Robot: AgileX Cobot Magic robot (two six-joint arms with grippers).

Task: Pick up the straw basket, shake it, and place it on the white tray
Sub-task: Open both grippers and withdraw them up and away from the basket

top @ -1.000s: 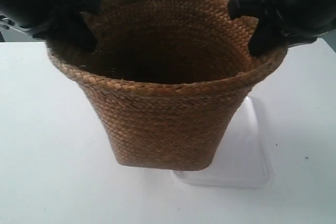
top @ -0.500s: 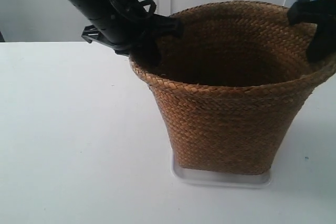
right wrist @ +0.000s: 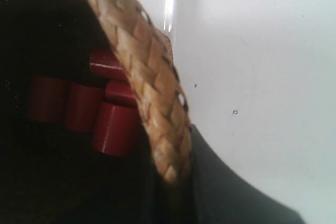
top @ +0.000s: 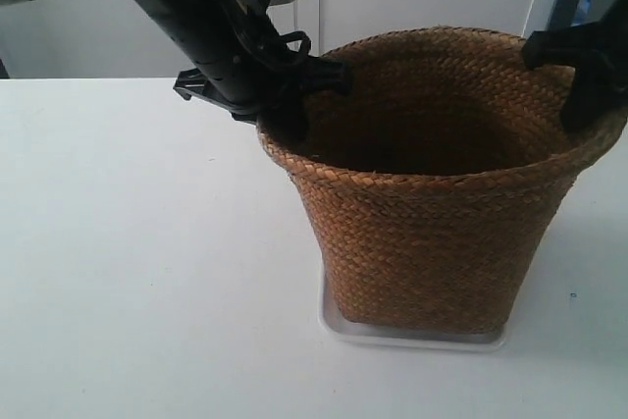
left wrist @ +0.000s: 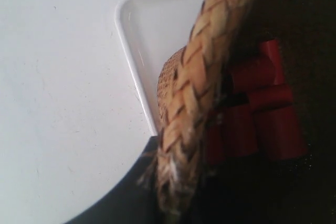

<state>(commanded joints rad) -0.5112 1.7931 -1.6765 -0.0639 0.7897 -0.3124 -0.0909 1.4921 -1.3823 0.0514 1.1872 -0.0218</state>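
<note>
1. Straw basket point(top: 432, 203) stands upright with its base inside the white tray point(top: 412, 340). The tray's low rim shows along the front and at one corner, just beside the basket's foot.
2. It looks settled there to me, though I cannot tell whether the base bears its full weight yet.
3. A cluster of red cylinders point(left wrist: 262, 114) lies in the dark bottom of the basket, close together.
4. The left gripper point(left wrist: 176, 192) straddles the braided rim. One dark finger is against the outer face and the other is lost in the shadow inside, so I take it as clamped on the rim.
5. The right gripper point(right wrist: 178, 182) bites the rim on the opposite side in the same way, and I judge it closed on the weave too.
6. From across the room, the arm at the exterior view's left point(top: 196, 17) reaches down to the left-side rim. The arm at the exterior view's right point(top: 589, 46) holds the right side.
7. Around the tray, the desk point(top: 128, 272) is plain white.
8. As for progress, the placing seems all but done, and the lift and shake are presumably done as well. What remains, I judge, is for both grippers to let go of the rim and draw up clear without tipping the basket.
</note>
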